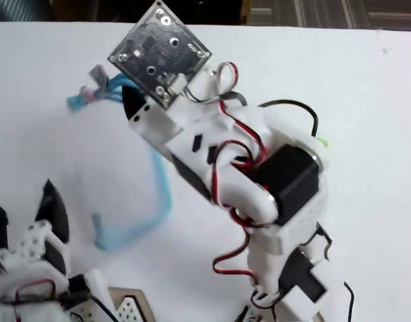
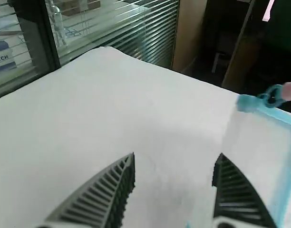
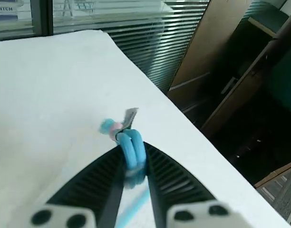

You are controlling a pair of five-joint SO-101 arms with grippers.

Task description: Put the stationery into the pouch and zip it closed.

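Note:
The pouch [image 1: 164, 191] is see-through with a light blue trim and is held up off the white table, left of centre in the high view. Its blue zipper loop [image 3: 132, 151] is pinched between the black fingers of my right gripper [image 3: 134, 153], which is shut on it at the pouch's far corner [image 1: 98, 94]. A small pink and metal tag [image 3: 122, 121] hangs past the loop. My left gripper [image 1: 23, 198] stands open near the front left of the table, off the pouch. Between its spread fingers [image 2: 176, 156] is bare table, with the pouch corner [image 2: 259, 102] beyond.
The right arm's body and cables [image 1: 259, 181] stretch across the middle of the table. A wooden piece [image 1: 135, 302] sits at the front edge. The table's far edge [image 3: 150, 80] drops off toward window blinds and dark furniture.

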